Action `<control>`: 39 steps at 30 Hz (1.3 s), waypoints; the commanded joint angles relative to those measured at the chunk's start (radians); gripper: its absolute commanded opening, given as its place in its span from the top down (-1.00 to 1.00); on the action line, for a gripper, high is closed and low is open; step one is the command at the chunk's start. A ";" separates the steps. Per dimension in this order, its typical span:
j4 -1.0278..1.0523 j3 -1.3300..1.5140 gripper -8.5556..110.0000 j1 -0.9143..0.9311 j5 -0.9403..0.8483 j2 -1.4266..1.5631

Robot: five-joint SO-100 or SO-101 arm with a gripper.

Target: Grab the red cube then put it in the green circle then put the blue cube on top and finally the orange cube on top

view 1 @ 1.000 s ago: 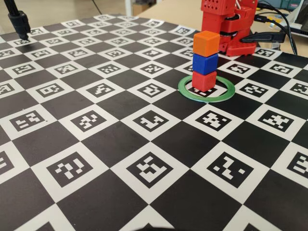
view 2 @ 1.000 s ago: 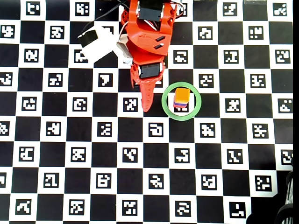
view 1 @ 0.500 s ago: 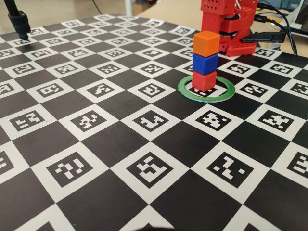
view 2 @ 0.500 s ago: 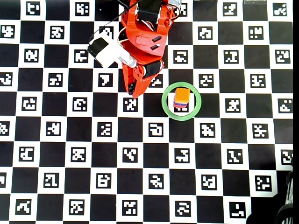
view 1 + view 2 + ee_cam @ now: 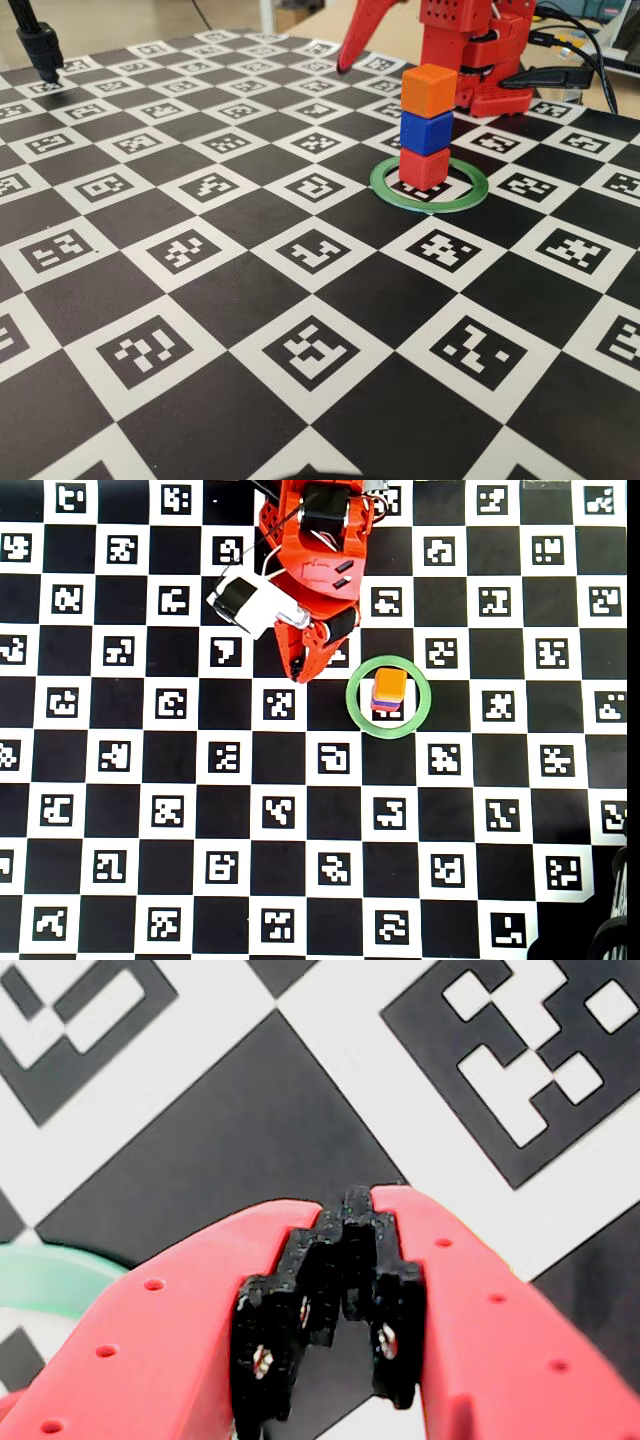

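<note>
Standing stacked in the green circle (image 5: 430,185): three cubes.

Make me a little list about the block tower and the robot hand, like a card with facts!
tower order: red cube at the bottom, blue cube in the middle, orange cube on top
tower place: inside the green circle, on the checkered mat
tower state: standing upright, nothing touching it
hand: shut, holding nothing
hand place: left of the ring in the overhead view, apart from the tower
job: all three cubes stacked
</note>
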 commanded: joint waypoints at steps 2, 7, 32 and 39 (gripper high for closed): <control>-0.051 0.061 0.95 -0.008 -0.055 0.092; -0.051 0.120 0.95 -0.009 -0.140 0.141; 0.314 0.276 0.95 -0.025 -0.575 0.370; 0.407 0.276 0.95 -0.017 -0.603 0.385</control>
